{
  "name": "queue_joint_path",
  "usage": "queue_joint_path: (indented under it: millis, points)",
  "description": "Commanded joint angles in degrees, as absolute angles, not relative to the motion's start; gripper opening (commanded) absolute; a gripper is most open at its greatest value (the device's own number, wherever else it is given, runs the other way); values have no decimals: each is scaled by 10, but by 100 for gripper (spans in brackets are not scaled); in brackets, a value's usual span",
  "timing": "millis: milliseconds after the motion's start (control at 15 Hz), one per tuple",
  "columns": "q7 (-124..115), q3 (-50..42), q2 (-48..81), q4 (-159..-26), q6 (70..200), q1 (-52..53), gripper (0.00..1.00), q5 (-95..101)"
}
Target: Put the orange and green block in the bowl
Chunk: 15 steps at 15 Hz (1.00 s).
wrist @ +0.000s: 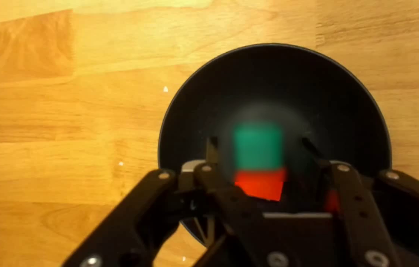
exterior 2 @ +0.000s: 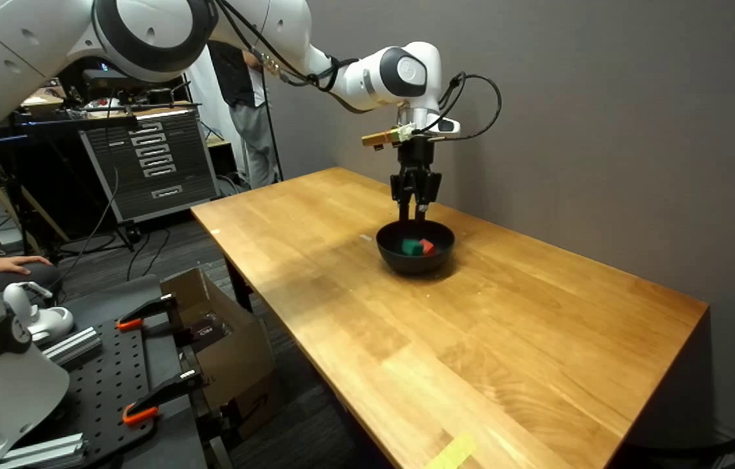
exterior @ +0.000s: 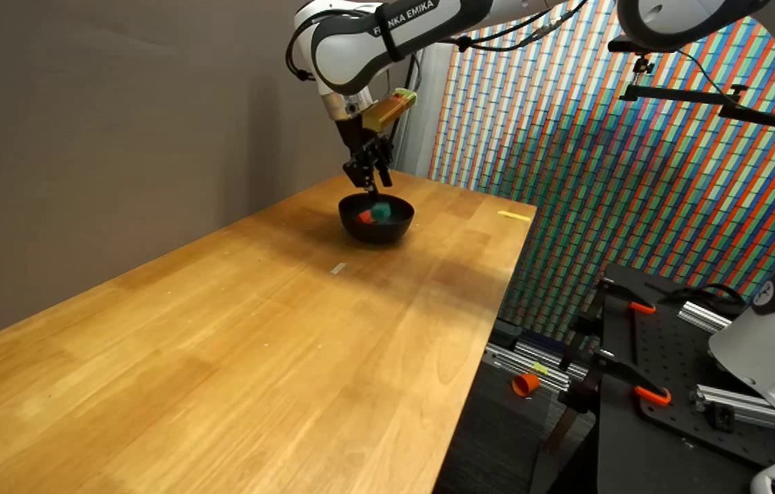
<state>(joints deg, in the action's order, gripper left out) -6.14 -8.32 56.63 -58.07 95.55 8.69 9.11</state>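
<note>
The black bowl (exterior: 377,237) stands upright on the wooden table; it also shows in an exterior view (exterior 2: 414,266) and the wrist view (wrist: 280,70). The green block (exterior 2: 412,247) and the orange block (exterior 2: 428,247) both lie inside it, side by side and seemingly touching. In the wrist view the green block (wrist: 258,146) is blurred and the orange block (wrist: 261,185) is partly hidden by the gripper. My gripper (exterior 2: 411,216) points down just above the bowl, its fingers apart with nothing held between them. The fingertips (wrist: 260,144) appear on either side of the green block, above it.
The wooden table (exterior: 257,357) runs along a grey wall (exterior: 119,137). Yellow tape (exterior: 514,215) is stuck near its edge. The robot base stands on a black mount plate with clamps (exterior 2: 159,394). A person (exterior 2: 247,111) stands in the background beyond the table.
</note>
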Motion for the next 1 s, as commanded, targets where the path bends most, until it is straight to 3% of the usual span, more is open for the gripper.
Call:
queue_joint_path:
  millis: [0, 133, 733, 800, 933]
  points:
    - [-37, -73, 481, -705, 1000, 79, 87, 78]
    - [-35, -61, 441, -752, 1030, 69, 100, 104]
    - [-32, -40, 233, -970, 1111, 20, 100, 70]
    - [-46, -42, 308, -882, 1082, 31, 100, 89]
    - [-44, -40, 267, -924, 1083, 22, 100, 85]
